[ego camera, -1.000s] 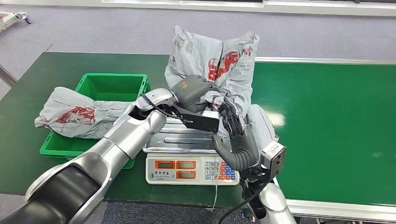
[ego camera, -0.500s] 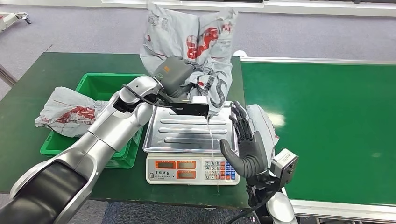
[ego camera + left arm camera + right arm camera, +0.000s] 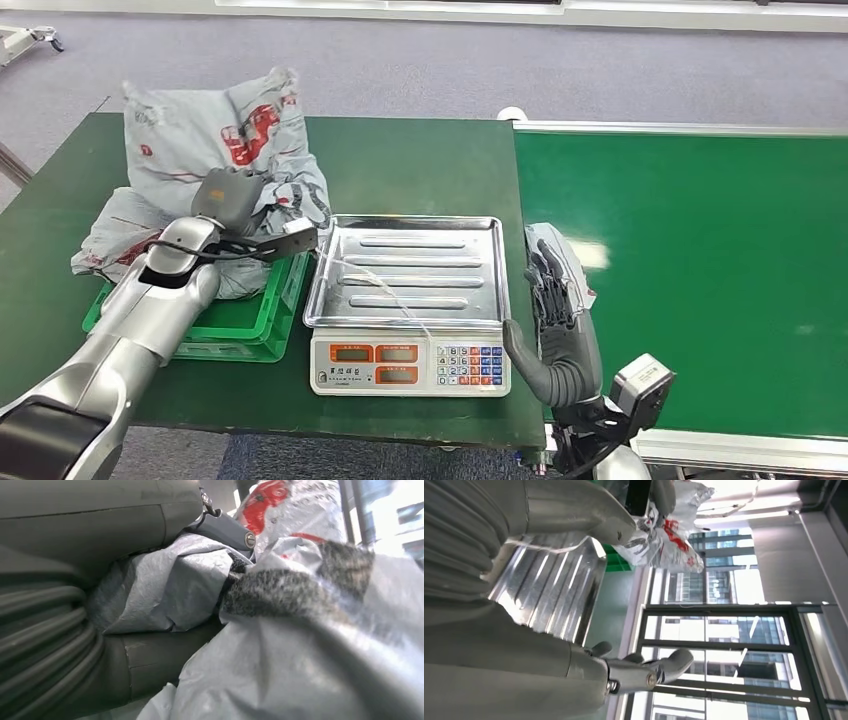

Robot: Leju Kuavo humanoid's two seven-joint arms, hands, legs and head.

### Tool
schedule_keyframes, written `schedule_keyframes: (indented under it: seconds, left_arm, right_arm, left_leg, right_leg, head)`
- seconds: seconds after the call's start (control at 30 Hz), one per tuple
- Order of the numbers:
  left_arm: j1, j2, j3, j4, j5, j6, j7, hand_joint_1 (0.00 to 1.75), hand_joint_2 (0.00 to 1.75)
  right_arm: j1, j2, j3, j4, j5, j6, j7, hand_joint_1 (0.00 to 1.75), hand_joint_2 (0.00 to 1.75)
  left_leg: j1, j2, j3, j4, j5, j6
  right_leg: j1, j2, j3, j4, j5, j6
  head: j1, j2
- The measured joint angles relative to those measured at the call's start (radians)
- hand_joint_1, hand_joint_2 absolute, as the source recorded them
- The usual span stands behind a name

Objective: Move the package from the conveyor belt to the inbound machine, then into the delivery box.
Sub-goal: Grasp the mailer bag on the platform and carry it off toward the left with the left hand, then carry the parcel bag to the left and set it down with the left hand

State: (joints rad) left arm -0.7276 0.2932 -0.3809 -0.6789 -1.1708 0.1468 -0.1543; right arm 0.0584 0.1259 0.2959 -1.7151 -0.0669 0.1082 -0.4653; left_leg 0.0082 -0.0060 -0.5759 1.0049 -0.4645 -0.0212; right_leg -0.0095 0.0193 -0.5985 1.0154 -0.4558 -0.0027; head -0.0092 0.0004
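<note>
Head view, dark green table [image 3: 420,165], grey floor [image 3: 400,60] behind

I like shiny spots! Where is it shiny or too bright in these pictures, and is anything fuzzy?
Head view: the belt has a pale glare patch beside the right hand, and the scale tray gleams. Right wrist view: the windows are washed out bright. Left wrist view: the bag in the left hand is so close that it looks fuzzy.

Package [image 3: 215,145]: crinkled glossy grey plastic film. Scale tray [image 3: 405,270]: ribbed bright metal. Crate [image 3: 245,325]: smooth green plastic. Bench [image 3: 420,165]: matt green.
</note>
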Motion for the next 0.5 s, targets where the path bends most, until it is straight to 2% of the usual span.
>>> schedule_keyframes:
  seconds: [0.27,0.3,0.4,0.43,0.5]
  left_arm:
    - [0.093,0.052,0.116,-0.028,-0.047,-0.016,-0.008,1.75,1.75]
    - [0.099,0.056,0.124,-0.032,-0.050,-0.022,-0.011,1.57,1.75]
    - [0.116,0.066,0.146,-0.047,-0.060,-0.038,-0.021,0.26,1.75]
    - [0.122,0.069,0.153,-0.052,-0.059,-0.041,-0.024,0.00,1.75]
    - [0.134,0.072,0.168,-0.064,-0.051,-0.042,-0.032,0.00,1.75]
  right_arm:
    - [0.013,0.000,-0.011,-0.005,0.011,0.005,-0.006,0.00,1.75]
    - [0.013,0.000,-0.012,-0.005,0.011,0.005,-0.006,0.00,1.75]
    - [0.013,0.000,-0.016,-0.008,0.011,0.005,-0.004,0.00,1.75]
    - [0.013,0.000,-0.018,-0.010,0.011,0.005,-0.003,0.00,1.75]
    - [0.013,0.001,-0.020,-0.011,0.012,0.006,0.000,0.00,1.75]
  left_leg:
    - [0.000,0.000,0.000,0.000,-0.001,-0.001]
    - [0.000,0.000,0.000,0.000,-0.001,-0.001]
    - [0.000,0.001,0.000,0.000,0.000,-0.001]
    - [0.001,0.001,0.000,0.000,0.000,-0.001]
    - [0.001,0.001,0.000,0.000,0.000,-0.001]
  right_leg:
    - [0.000,0.000,-0.001,0.000,0.000,0.000]
    - [0.000,0.000,-0.001,0.000,0.000,0.000]
    - [0.000,0.000,-0.001,0.000,0.001,-0.001]
    - [0.000,0.000,-0.001,0.000,0.001,-0.001]
    - [0.000,0.000,-0.001,0.000,0.001,-0.001]
  head:
    - [0.000,0.000]
    - [0.000,0.000]
    - [0.000,0.000]
    - [0.000,0.000]
    - [0.000,0.000]
